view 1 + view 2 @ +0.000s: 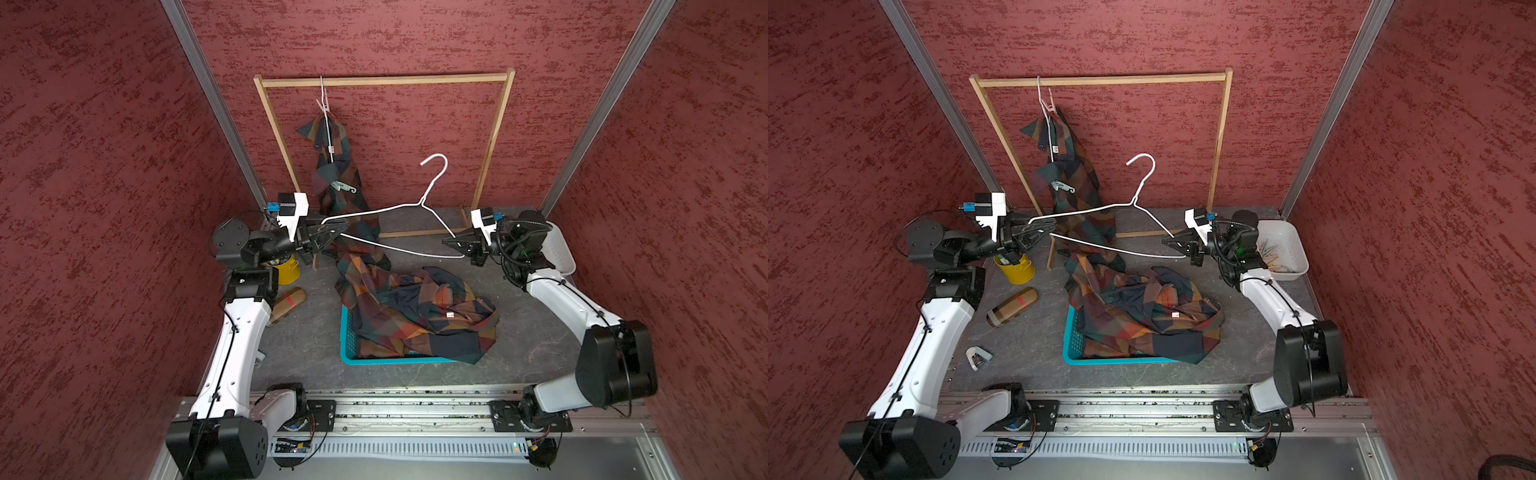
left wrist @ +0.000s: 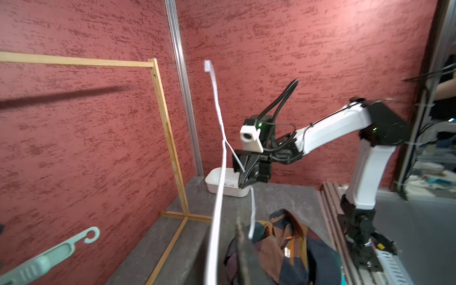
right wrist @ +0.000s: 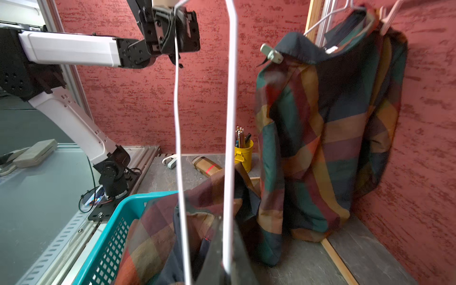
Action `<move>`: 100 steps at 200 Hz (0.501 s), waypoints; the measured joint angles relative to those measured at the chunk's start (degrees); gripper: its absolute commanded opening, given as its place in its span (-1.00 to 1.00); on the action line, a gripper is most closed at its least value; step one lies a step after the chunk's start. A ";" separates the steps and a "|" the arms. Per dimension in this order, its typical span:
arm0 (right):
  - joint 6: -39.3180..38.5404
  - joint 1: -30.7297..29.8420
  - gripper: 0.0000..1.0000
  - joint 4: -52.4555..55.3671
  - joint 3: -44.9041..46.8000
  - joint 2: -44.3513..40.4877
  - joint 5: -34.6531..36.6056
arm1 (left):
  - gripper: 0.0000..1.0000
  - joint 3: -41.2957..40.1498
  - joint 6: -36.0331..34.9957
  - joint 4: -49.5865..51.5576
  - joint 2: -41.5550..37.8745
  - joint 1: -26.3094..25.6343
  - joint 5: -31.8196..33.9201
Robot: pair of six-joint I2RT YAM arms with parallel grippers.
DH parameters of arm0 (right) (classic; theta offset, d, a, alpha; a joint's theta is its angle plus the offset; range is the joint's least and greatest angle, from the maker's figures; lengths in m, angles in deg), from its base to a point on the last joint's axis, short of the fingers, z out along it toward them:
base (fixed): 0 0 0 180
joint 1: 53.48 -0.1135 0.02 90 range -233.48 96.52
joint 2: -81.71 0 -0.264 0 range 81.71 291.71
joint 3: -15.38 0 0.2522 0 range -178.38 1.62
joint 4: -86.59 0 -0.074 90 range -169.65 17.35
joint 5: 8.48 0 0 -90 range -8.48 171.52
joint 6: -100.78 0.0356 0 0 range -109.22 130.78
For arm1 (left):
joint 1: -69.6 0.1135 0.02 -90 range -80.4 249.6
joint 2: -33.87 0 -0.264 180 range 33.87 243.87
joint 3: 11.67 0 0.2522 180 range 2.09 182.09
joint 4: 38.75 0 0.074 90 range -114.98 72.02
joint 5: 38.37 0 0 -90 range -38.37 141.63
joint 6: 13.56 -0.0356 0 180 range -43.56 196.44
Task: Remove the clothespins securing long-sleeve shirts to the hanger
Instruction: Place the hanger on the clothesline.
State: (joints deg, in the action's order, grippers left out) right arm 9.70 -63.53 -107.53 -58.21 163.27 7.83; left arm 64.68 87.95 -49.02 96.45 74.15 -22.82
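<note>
A bare white wire hanger (image 1: 421,203) hangs in the air between both grippers. My right gripper (image 1: 446,241) is shut on its right end. At its left end, my left gripper (image 1: 338,230) stands open with the wire between its fingers. One plaid long-sleeve shirt (image 1: 336,166) hangs from a second wire hanger (image 1: 328,124) on the wooden rack. A mint clothespin (image 1: 343,187) is clipped at its shoulder and a pale pink clothespin (image 1: 326,104) near the hook. The other shirt (image 1: 415,316) lies heaped over the teal basket (image 1: 347,345).
The wooden rack (image 1: 382,80) stands against the back wall. A white tub (image 1: 1283,249) holding clothespins sits behind the right arm. A yellow pencil cup (image 1: 1015,268), a brown cylinder case (image 1: 1013,307) and a small white object (image 1: 978,357) lie by the left arm.
</note>
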 measured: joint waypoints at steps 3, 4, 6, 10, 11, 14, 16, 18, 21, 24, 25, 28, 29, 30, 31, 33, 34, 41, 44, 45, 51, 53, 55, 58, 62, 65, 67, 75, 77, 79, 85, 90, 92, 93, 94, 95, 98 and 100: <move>0.00 -0.04 -1.00 0.35 0.07 -0.96 0.52 | 0.47 0.00 -0.46 0.48 -0.07 0.00 0.04; 0.00 -0.04 -1.00 0.44 0.11 -1.22 0.63 | 0.48 0.00 -0.52 0.61 -0.09 0.00 0.09; 0.02 -0.04 -1.00 0.63 0.20 -1.92 1.09 | 0.50 0.00 -0.76 0.85 -0.15 0.00 0.15; 0.02 -0.02 -1.00 1.01 0.39 -3.39 1.68 | 0.52 0.00 -1.16 1.36 -0.26 0.02 0.28; 0.02 -0.02 -1.00 1.11 0.42 -3.65 1.84 | 0.53 0.00 -1.22 1.44 -0.28 0.04 0.33; 0.02 -0.02 -1.00 1.46 0.63 -4.83 2.23 | 0.54 0.00 -1.57 1.86 -0.37 0.13 0.55; 0.02 0.00 -1.00 1.68 0.79 -5.66 2.71 | 0.55 0.00 -1.62 2.10 -0.44 0.24 0.70; 0.02 0.04 -1.00 1.84 0.96 -6.34 2.89 | 0.55 0.00 -1.79 2.36 -0.50 0.35 0.87; 0.04 0.07 -1.00 2.03 1.16 -7.26 3.23 | 0.56 0.00 -2.01 2.58 -0.61 0.44 1.07; 0.02 0.09 -1.00 2.21 1.38 -8.28 3.58 | 0.56 0.00 -2.19 2.73 -0.70 0.63 1.27; 0.02 0.11 -1.00 2.36 1.49 -8.76 3.78 | 0.56 0.00 -2.29 2.82 -0.74 0.72 1.33; 0.02 0.11 -1.00 2.56 1.66 -9.64 4.04 | 0.56 0.00 -2.36 2.99 -0.81 0.85 1.46; 0.02 0.13 -1.00 2.62 1.70 -9.86 4.11 | 0.57 0.00 -2.40 3.02 -0.83 0.90 1.51; 0.02 0.15 -1.00 2.80 1.81 -10.34 4.26 | 0.57 0.00 -2.45 3.06 -0.87 0.96 1.57; 0.00 0.15 -1.00 2.86 1.86 -10.54 4.37 | 0.57 0.00 -2.51 3.06 -0.90 1.01 1.60; 0.00 0.17 -1.00 2.99 1.97 -11.10 4.66 | 0.58 0.00 -2.62 3.10 -0.96 1.07 1.68; 0.00 0.17 -1.00 3.17 2.05 -11.47 4.76 | 0.59 0.00 -2.64 3.15 -1.03 1.14 1.75; -0.11 0.26 -1.00 3.96 2.45 -13.25 5.51 | 0.66 0.00 -3.04 3.34 -1.18 1.40 2.16; -0.24 0.31 -1.00 4.31 2.58 -13.86 5.92 | 0.71 0.00 -3.23 3.39 -1.25 1.46 2.36; -0.26 0.33 -1.00 4.48 2.60 -14.12 6.10 | 0.72 0.00 -3.37 3.43 -1.29 1.49 2.49; -0.39 0.42 -1.00 5.40 2.69 -14.97 6.82 | 0.76 -0.02 -3.65 3.54 -1.44 1.62 2.93; -0.44 0.44 -1.00 5.70 2.69 -15.21 7.13 | 0.76 -0.02 -3.50 3.58 -1.49 1.62 3.02; -0.46 0.46 -1.00 5.99 2.69 -15.41 7.41 | 0.76 -0.02 -3.45 3.65 -1.51 1.64 3.13; -0.57 0.52 -1.00 6.56 2.69 -15.65 7.93 | 0.76 -0.02 -3.76 3.67 -1.55 1.66 3.56; -0.61 0.52 -1.00 7.23 2.69 -15.89 8.83 | 0.76 -0.02 -3.72 3.74 -1.64 1.73 4.09; -0.63 0.57 -1.00 7.98 2.69 -16.06 9.68 | 0.77 -0.02 -3.87 3.80 -1.64 1.77 4.52; -0.66 0.57 -1.00 8.24 2.69 -16.11 10.03 | 0.77 -0.04 -3.89 3.82 -1.68 1.77 4.76; -0.72 0.68 -1.00 10.14 2.69 -16.15 12.28 | 0.84 -0.15 -4.09 4.07 -1.86 1.88 6.34; -0.63 0.72 -1.00 10.78 2.69 -16.15 12.96 | 0.85 -0.20 -4.35 4.24 -1.92 1.92 6.88; -0.63 0.72 -1.00 11.32 2.69 -16.15 13.66 | 0.86 -0.24 -4.33 4.37 -1.99 1.92 7.37; -0.59 0.81 -1.00 12.96 2.67 -16.09 15.58 | 0.88 -0.33 -4.74 4.81 -2.19 1.97 8.81; -0.48 0.87 -1.00 14.53 2.56 -16.02 17.51 | 0.89 -0.46 -4.81 5.25 -2.43 2.01 10.25; -0.39 0.90 -1.00 15.28 2.45 -15.98 18.18 | 0.89 -0.52 -4.96 5.46 -2.54 1.99 10.93; -0.39 0.90 -1.00 15.82 2.40 -15.98 18.75 | 0.89 -0.59 -4.92 5.60 -2.60 1.99 11.32; -0.37 0.90 -1.00 16.02 2.36 -15.98 18.95 | 0.89 -0.59 -4.87 5.64 -2.64 1.99 11.52; -0.33 0.90 -1.00 16.35 2.32 -15.93 19.37 | 0.89 -0.63 -4.94 5.75 -2.71 2.01 11.89; -0.22 0.90 -1.00 17.49 2.08 -15.82 20.61 | 0.89 -0.70 -5.05 6.12 -2.89 2.03 12.85; -0.11 0.90 -1.00 18.29 1.88 -15.76 21.49 | 0.89 -0.74 -5.11 6.29 -3.02 2.03 13.44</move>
State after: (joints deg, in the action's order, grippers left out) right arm 9.59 -62.63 -89.24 -56.33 147.51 29.31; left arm 63.94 82.84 -42.72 93.44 76.19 -9.38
